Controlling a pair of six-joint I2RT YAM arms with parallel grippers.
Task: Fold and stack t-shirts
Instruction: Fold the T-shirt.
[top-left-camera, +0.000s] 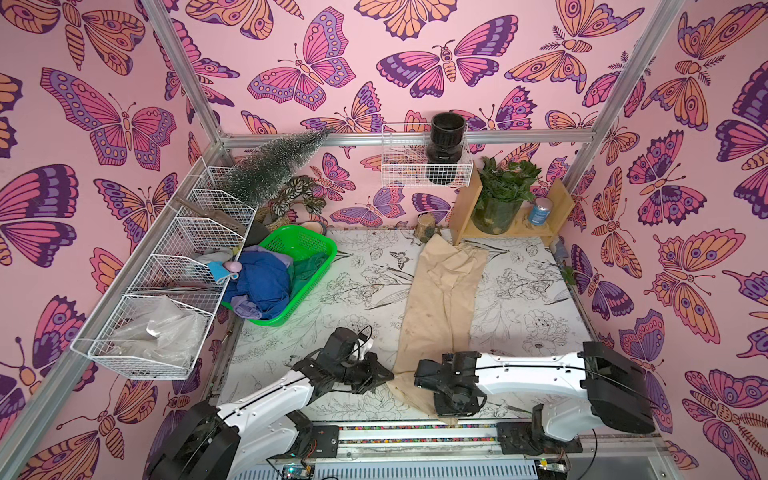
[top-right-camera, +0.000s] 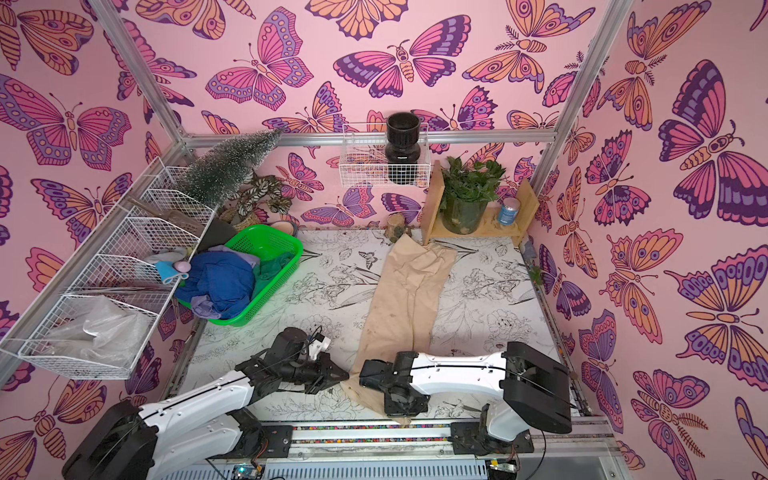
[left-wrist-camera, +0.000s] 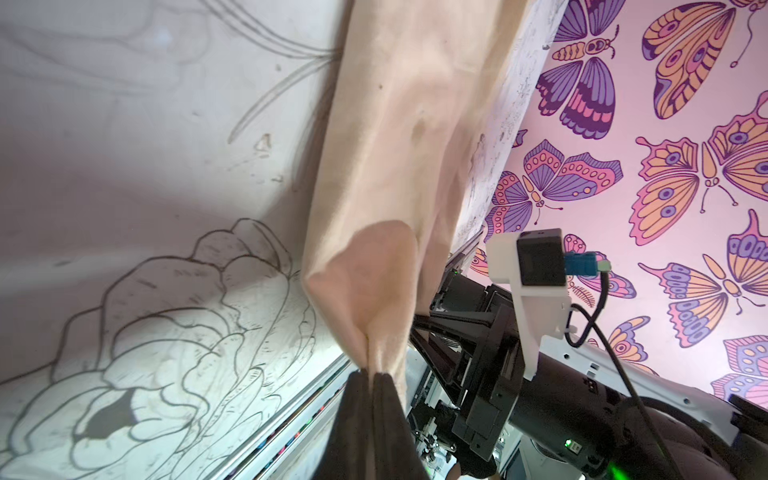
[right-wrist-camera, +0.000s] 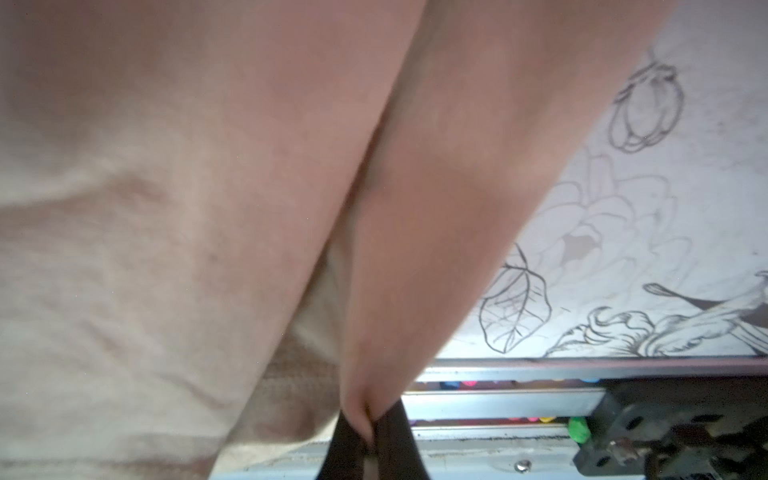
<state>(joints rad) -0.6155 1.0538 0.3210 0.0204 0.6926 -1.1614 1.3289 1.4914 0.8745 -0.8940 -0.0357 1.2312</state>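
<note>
table (top-left-camera: 519, 291), white with line-drawn flowers; pink butterfly walls (top-left-camera: 232, 50) on three sides. beige shirt (top-left-camera: 444, 299) lies in a long strip down the middle; my left gripper (left-wrist-camera: 371, 374) and right gripper (right-wrist-camera: 371, 420) each pinch its near end. blue shirt (top-left-camera: 262, 278) heaped in green basket (top-left-camera: 305, 243), far left.

One beige tee (top-left-camera: 444, 291), one blue tee (top-left-camera: 262, 278), one lavender tee (top-left-camera: 245, 309) and one green tee (top-left-camera: 309, 270) are showing. One basket (top-left-camera: 299, 243) is sitting at ten o'clock.
</note>
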